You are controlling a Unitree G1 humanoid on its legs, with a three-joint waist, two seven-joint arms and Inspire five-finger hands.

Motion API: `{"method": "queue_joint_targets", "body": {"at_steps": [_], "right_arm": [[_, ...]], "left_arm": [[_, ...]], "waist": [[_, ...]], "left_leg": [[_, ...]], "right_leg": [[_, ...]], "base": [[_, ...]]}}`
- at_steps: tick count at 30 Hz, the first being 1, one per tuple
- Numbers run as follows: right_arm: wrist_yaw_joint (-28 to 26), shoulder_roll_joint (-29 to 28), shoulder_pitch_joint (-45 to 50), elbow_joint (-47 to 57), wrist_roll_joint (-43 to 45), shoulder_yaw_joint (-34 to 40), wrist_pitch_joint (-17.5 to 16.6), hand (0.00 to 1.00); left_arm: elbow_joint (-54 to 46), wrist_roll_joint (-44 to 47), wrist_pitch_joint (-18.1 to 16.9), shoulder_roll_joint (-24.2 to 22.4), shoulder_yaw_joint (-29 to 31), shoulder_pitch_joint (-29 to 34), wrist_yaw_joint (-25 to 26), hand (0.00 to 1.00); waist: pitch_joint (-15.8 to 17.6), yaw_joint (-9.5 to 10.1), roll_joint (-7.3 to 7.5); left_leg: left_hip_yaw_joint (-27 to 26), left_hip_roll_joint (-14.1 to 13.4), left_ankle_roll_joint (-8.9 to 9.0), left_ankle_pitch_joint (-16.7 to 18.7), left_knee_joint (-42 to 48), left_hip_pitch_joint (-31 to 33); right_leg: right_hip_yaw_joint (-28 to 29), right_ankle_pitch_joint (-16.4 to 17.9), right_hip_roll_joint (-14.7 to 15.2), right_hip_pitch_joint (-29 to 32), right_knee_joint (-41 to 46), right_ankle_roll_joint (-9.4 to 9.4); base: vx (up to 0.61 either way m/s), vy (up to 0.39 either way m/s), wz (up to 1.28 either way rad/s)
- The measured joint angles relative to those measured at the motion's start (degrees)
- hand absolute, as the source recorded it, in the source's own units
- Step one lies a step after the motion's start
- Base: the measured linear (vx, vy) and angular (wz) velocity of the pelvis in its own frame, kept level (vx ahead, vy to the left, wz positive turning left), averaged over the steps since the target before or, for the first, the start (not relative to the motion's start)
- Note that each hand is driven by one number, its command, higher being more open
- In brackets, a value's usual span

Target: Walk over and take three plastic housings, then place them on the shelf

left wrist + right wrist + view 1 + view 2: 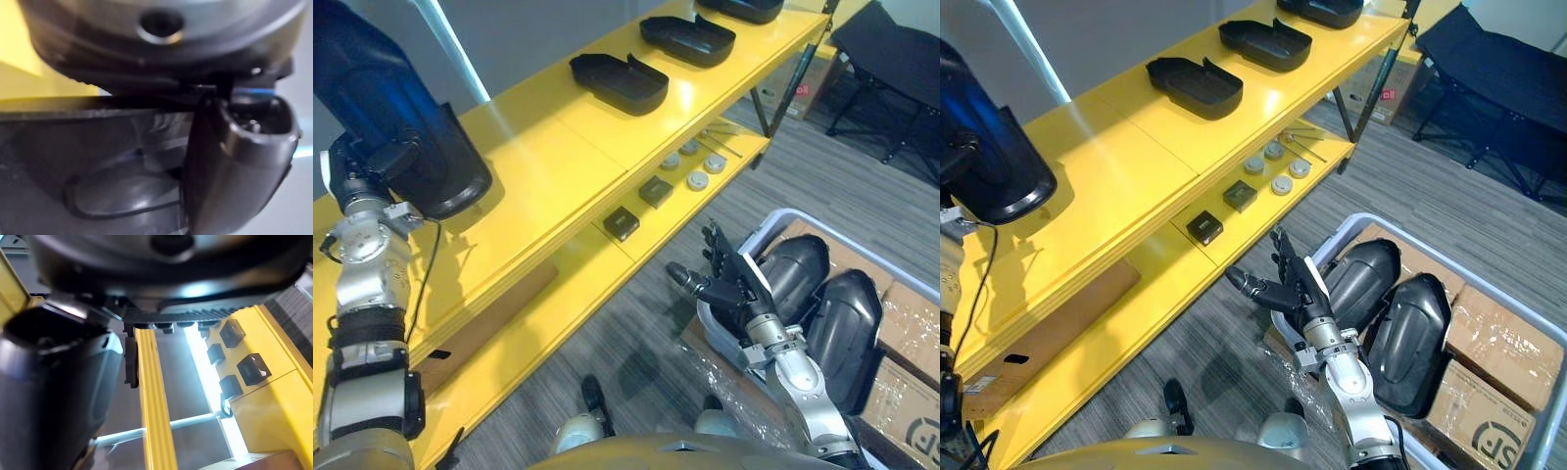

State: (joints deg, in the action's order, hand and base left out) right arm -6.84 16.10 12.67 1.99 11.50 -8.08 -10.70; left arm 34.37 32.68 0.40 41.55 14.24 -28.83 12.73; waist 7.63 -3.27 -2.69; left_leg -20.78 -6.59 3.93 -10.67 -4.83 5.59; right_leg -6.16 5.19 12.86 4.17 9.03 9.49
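Plainly the housing (pixel 406 127) is a stiff, light, hollow shell with a glossy, probably slippery skin, so its rim looks like the surest hold. The left hand (pixel 234 166) has its thumb hooked inside that rim, clamped on it, above the shelf (pixel 558 166) at its near end. Bare top lies between it and the nearest shelved housing (pixel 619 82), so there is ample room; the front edge needs minding. The right hand (pixel 729 279) hangs spread and empty over the bin (pixel 862 230), where spare housings (pixel 847 323) lie.
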Motion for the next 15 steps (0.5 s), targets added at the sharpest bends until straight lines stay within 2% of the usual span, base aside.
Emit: {"method": "queue_joint_targets", "body": {"at_steps": [2, 4, 6, 9, 11, 15], "right_arm": [[0.13, -0.06, 0.05, -0.01, -0.02, -1.50, 0.46, 1.00], [0.50, -0.23, -0.14, 0.00, -0.05, -4.01, 0.47, 1.00], [1.17, -0.77, -0.17, 0.01, -0.08, -5.80, 0.47, 1.00], [2.64, -2.63, -1.94, 0.03, -0.03, -6.70, 0.51, 1.00], [3.83, -3.04, -3.44, 0.03, -0.02, -6.69, 0.52, 1.00], [5.99, -3.06, -5.83, 0.05, -0.03, -7.47, 0.48, 1.00]], "left_arm": [[3.01, 1.72, 2.63, 0.02, -1.21, -2.05, 0.58, 0.00], [6.69, 3.61, 5.06, 0.09, -3.23, -5.91, 1.62, 0.00], [7.58, 5.58, 5.76, 0.50, -3.37, -8.70, 2.09, 0.00], [8.65, 7.54, 5.83, 4.22, -5.18, -15.63, 2.81, 0.00], [8.67, 8.03, 5.79, 4.66, -5.38, -19.11, 3.76, 0.00], [9.01, 11.68, 5.78, 4.66, -5.45, -22.64, 5.50, 0.00]], "waist": [[0.30, -0.13, 0.50], [1.40, -0.15, 1.76], [2.56, -0.17, 2.83], [6.78, -0.32, 4.65], [9.34, -0.16, 5.06], [12.21, -0.15, 5.20]], "left_leg": [[-0.15, -0.02, 0.00, 0.00, 0.02, 0.00], [-0.40, -0.16, -0.05, -0.14, 0.03, 0.38], [-0.62, -0.18, -0.19, -0.27, 0.05, 0.91], [-0.87, -0.39, -0.51, -0.30, 1.99, 3.34], [-0.76, -0.70, -0.69, -0.14, 3.25, 4.58], [-0.47, -1.26, -0.90, 0.80, 6.02, 6.89]], "right_leg": [[0.24, 0.00, 0.00, 0.28, 0.19, 0.00], [0.53, 0.14, -0.09, 1.22, 0.98, -0.20], [0.92, 0.14, -0.10, 2.19, 1.52, -0.20], [1.86, 0.00, 0.06, 4.80, 2.93, 0.01], [1.90, -0.54, -0.02, 5.23, 2.99, 0.09], [1.94, -0.92, -0.07, 6.28, 3.34, 0.16]], "base": [[0.00, -0.006, -0.07], [-0.03, -0.003, -0.05], [-0.05, 0.006, -0.06], [-0.08, 0.009, -0.03], [-0.06, 0.000, 0.01], [-0.03, -0.001, 0.00]]}}
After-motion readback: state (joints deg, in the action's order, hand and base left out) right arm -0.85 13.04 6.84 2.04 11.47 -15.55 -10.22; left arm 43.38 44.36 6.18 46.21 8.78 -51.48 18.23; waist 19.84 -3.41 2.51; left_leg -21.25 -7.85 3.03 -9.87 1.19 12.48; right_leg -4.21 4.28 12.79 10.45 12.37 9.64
